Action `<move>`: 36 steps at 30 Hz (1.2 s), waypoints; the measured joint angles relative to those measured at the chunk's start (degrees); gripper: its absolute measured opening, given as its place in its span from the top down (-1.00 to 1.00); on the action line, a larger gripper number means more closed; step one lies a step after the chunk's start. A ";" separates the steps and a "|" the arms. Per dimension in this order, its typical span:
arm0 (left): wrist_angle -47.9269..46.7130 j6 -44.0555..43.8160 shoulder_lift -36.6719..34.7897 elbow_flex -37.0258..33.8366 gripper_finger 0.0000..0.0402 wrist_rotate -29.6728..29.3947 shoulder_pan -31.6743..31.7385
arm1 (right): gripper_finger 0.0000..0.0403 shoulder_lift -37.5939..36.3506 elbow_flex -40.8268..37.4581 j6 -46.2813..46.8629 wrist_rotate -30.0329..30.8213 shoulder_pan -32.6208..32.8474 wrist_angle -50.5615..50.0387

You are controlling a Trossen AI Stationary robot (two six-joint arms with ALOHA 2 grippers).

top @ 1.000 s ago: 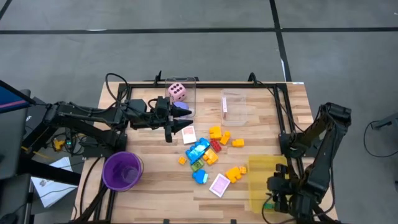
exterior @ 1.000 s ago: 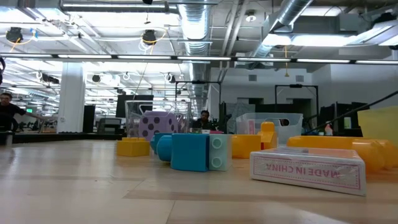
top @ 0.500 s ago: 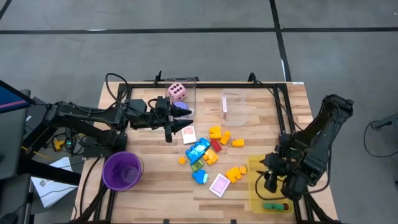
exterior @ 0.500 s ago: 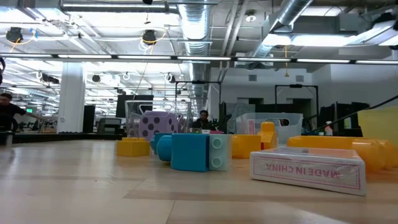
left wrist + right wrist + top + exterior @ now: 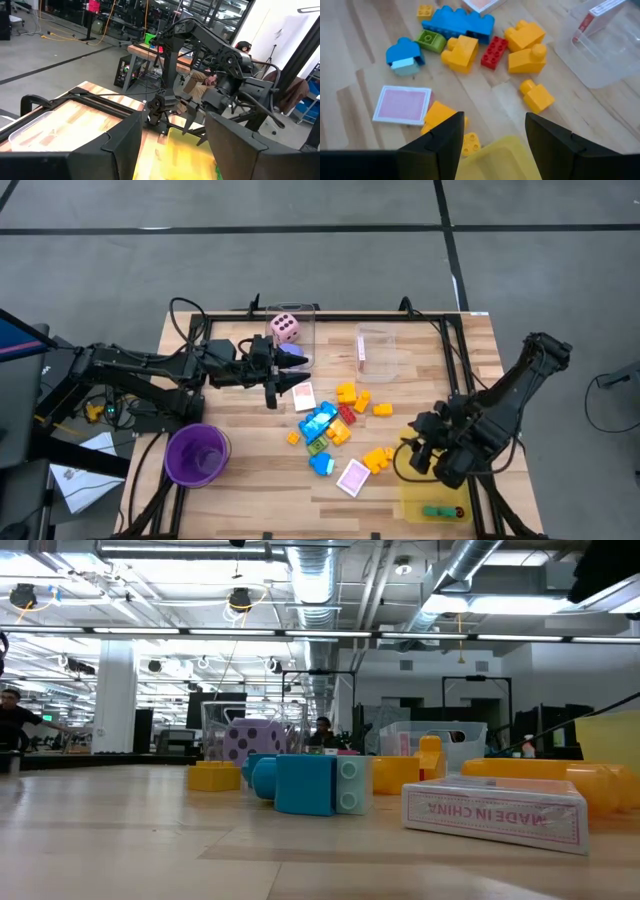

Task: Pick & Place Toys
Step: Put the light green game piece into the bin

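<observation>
The toys lie in a loose pile (image 5: 335, 425) at the table's middle: blue (image 5: 462, 22), red (image 5: 495, 51), green (image 5: 431, 40) and orange (image 5: 525, 59) blocks, plus a flat pink-white card (image 5: 402, 104). A pink dice (image 5: 286, 328) sits in a clear box at the far edge. A green piece (image 5: 437, 510) lies in the yellow tray (image 5: 425, 480). My right gripper (image 5: 494, 120) hangs open above the tray's edge, slanting down toward the pile. My left gripper (image 5: 174, 125) is held level and open, high over the table left of the pile, with nothing between its fingers.
A purple cup (image 5: 197, 453) stands near the left front. A second clear box (image 5: 380, 352) with a card standing inside sits at the far right. In the low view a blue block (image 5: 320, 783) and a card pack (image 5: 495, 812) stand close. Bare wood lies between cup and pile.
My right gripper has moved from the near right corner, over the yellow tray, toward the table's left and far side, nearer the toy pile. It rose a little and rolled as it went. The green piece in the tray has come fully into sight behind it.
</observation>
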 joint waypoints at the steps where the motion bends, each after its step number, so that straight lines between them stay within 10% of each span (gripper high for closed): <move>1: 0.00 0.00 0.00 0.00 -0.06 0.00 0.00 | -0.01 0.00 0.00 0.00 0.02 -0.54 0.00; 21: 0.00 -1.03 0.00 0.00 -0.06 0.20 -0.01 | -0.01 0.00 0.00 -5.40 -0.89 -18.78 5.52; 36: 0.00 -2.78 0.00 0.00 -0.06 -0.09 -0.02 | -0.01 0.35 0.00 -2.55 -15.35 -35.98 19.44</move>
